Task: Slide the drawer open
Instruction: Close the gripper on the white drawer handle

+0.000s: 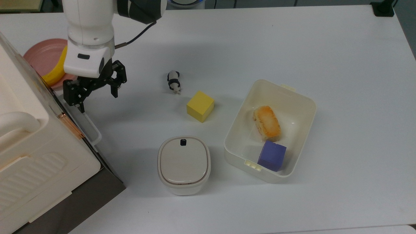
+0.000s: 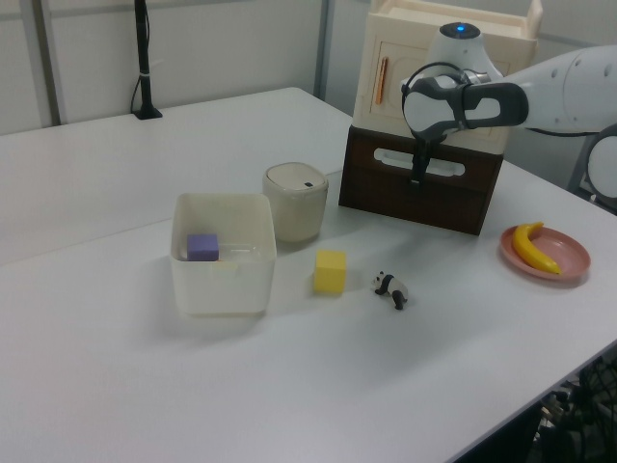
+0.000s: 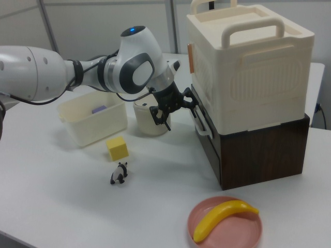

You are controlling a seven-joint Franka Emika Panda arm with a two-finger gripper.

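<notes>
You can see the arm's wrist covering part of the banana [image 1: 55, 73] and part of the pink plate [image 1: 40, 53] in the top view. The cream cabinet [image 1: 29, 156] runs off the top view's left and bottom edges. In the left view the gripper [image 2: 417, 179] hides the middle of the white handle [image 2: 445, 166]; contact there is perhaps made, but you cannot tell.

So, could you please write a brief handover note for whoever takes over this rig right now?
Pincer: open, holding nothing, at the white loop handle, one finger close to it; contact cannot be told.
Drawer: dark front panel below the cream cabinet, apparently shut.
Done: approach to the handle.
Left: close on the handle, pull the drawer out.
Nearby: lidded pot and banana on the pink plate.
</notes>
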